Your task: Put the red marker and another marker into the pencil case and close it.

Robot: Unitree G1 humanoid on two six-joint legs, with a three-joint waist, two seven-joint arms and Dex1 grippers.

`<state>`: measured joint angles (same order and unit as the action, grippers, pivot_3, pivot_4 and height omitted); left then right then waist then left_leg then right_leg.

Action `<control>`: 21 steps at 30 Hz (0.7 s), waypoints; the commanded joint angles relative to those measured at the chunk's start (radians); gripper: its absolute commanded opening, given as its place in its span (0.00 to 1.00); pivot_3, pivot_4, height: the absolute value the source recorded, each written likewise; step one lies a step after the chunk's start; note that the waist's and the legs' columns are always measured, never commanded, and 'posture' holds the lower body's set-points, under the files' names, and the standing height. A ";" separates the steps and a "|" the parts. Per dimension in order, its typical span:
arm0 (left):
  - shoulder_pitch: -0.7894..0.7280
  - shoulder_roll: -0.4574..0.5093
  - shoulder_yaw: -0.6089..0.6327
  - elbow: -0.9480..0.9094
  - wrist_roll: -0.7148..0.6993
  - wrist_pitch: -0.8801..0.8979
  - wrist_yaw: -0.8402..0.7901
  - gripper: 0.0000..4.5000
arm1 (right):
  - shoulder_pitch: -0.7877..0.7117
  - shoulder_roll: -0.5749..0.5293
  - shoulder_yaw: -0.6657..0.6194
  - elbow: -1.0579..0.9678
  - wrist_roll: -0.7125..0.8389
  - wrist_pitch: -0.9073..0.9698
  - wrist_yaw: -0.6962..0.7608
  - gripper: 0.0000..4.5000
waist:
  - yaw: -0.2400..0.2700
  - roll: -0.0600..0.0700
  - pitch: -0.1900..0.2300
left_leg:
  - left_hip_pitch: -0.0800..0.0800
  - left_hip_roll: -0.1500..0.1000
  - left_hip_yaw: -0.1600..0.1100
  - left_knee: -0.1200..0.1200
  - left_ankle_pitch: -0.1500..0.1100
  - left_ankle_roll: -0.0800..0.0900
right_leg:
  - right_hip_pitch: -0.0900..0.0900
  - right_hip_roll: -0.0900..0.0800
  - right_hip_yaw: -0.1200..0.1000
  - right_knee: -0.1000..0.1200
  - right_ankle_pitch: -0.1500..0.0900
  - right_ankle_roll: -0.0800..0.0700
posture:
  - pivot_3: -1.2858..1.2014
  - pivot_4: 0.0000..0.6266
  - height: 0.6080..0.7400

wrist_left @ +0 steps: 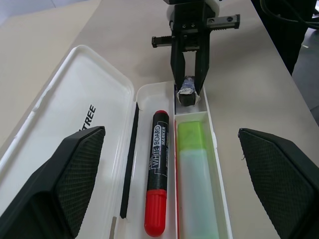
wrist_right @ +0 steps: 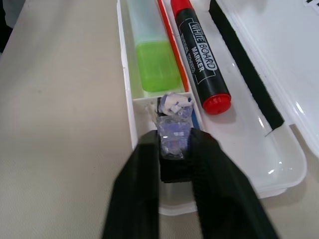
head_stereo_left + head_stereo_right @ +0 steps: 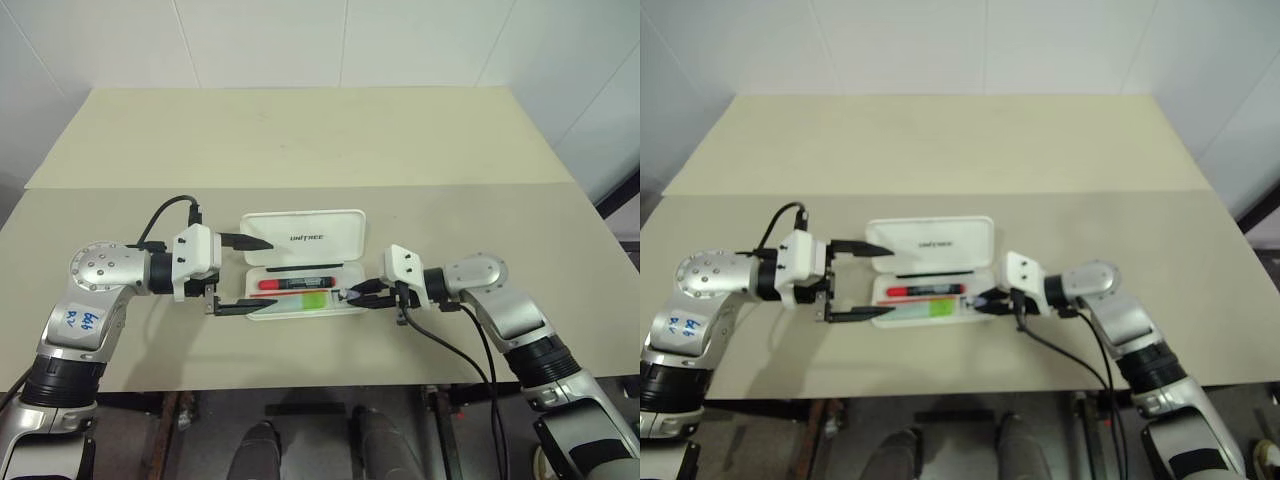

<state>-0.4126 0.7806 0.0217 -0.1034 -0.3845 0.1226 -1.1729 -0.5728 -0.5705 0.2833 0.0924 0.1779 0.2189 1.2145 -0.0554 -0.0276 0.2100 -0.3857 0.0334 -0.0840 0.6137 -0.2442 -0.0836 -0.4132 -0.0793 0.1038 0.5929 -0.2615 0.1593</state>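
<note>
Leftmost on the beige tabletop (image 3: 330,140), the left gripper (image 3: 245,275) reaches in from the left with its jaws spread wide, one black finger lying over the lid's left end and the other along the tray's front left corner, neither closed on anything. Between the two arms the pencil case (image 3: 305,237) lies fully open, its long axis running left to right, the white lid with the small dark logo folded back on the far side and the tray on the near side. Inside the tray the red marker (image 3: 297,284) lies lengthwise, parallel to the case, with its red cap toward the left end and its smaller red end toward the right; the barrel reads "WHITE BOARD MARKER". Just in front of it, in the narrow front compartment, lies another marker (image 3: 305,299), the pale mint-green highlighter, also lengthwise, with its yellow-green cap toward the right. A thin black strip runs along the hinge side behind the red marker. Farther right, the small end compartment holds a dark block wrapped in crumpled clear film (image 2: 173,130), and the right gripper (image 3: 362,296) comes in from the right with its jaws set on either side of that block, narrowly parted, close against it.
</note>
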 commanded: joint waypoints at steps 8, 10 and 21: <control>-0.011 0.002 0.014 -0.010 -0.002 -0.011 0.001 1.00 | -0.033 -0.016 -0.068 -0.108 0.052 0.017 -0.003 1.00 | 0.000 0.000 0.000 | 0.000 0.000 0.000 0.000 0.000 0.000 | 0.000 0.000 0.000 0.000 0.000 0.000 | 0.52 0.24 1.00; -0.008 0.003 0.016 -0.009 -0.002 -0.012 0.000 1.00 | -0.025 -0.042 -0.097 -0.154 0.091 0.069 0.008 1.00 | 0.000 0.000 0.000 | 0.000 0.000 0.000 0.000 0.000 0.000 | 0.000 0.000 0.000 0.000 0.000 0.000 | 0.52 0.24 1.00; 0.010 0.012 0.067 0.000 -0.027 0.013 0.027 1.00 | 0.097 -0.178 -0.304 -0.308 0.175 0.126 -0.071 1.00 | 0.004 0.000 0.000 | -0.001 0.000 0.000 0.000 0.000 0.000 | 0.000 0.000 0.000 -0.001 -0.002 -0.003 | 0.52 0.24 1.00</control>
<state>-0.3998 0.7862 0.0491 -0.1002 -0.3897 0.1303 -1.1588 -0.4770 -0.7334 0.0292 -0.1664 0.3228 0.3375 1.1615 -0.0517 -0.0276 0.2101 -0.3863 0.0333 -0.0839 0.6137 -0.2444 -0.0836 -0.4132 -0.0793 0.1039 0.5918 -0.2633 0.1559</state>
